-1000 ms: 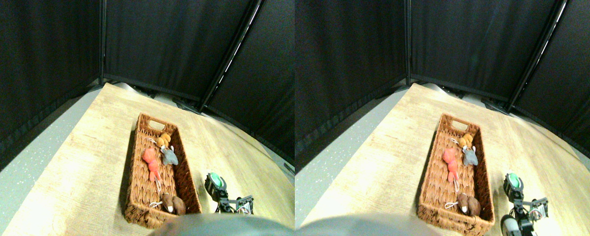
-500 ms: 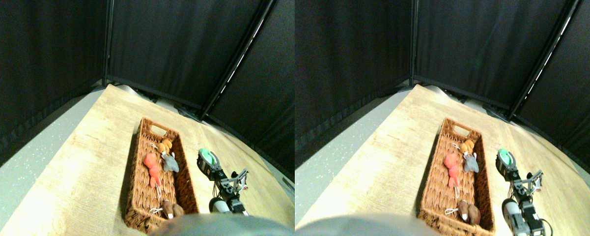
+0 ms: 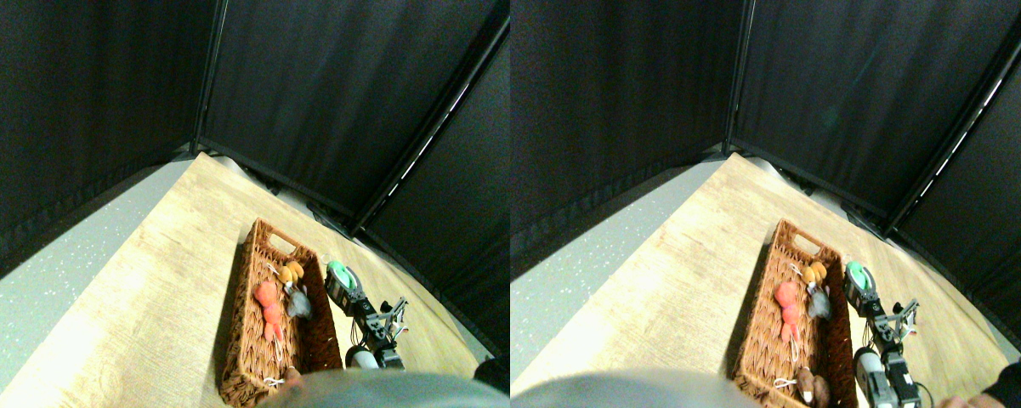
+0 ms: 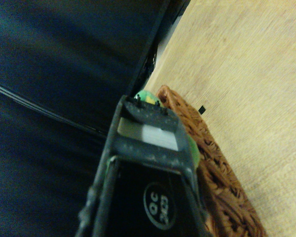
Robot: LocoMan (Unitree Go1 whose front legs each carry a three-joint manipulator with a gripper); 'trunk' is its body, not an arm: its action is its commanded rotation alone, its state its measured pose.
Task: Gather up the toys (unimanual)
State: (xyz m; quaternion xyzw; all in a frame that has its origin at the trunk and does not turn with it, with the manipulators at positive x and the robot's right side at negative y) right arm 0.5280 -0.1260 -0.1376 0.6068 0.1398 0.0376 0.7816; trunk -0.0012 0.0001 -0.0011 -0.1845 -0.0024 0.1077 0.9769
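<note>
One end effector (image 3: 340, 283) at work, the right one, raised just beside the basket's right long wall, w/ a green toy (image 3: 337, 273) in its jaws, closed on it. Wrist view: green plush (image 4: 147, 96) pokes out past the dark jaw frame, basket rim (image 4: 214, 163) right alongside. Arm runs back toward lower right. Wicker basket (image 3: 251, 340) lies lengthwise on the wooden surface (image 3: 161, 280), handle cutout at far end. Inside: orange toy (image 3: 290, 273) near far end, grey toy (image 3: 298, 303) just beside it, red toy (image 3: 268, 308) approx. mid-basket, brown toy (image 3: 292, 374) at near end, partly hidden. Black curtains (image 3: 306, 93) behind. Dark sleeve (image 3: 493, 372) at lower right edge.
</note>
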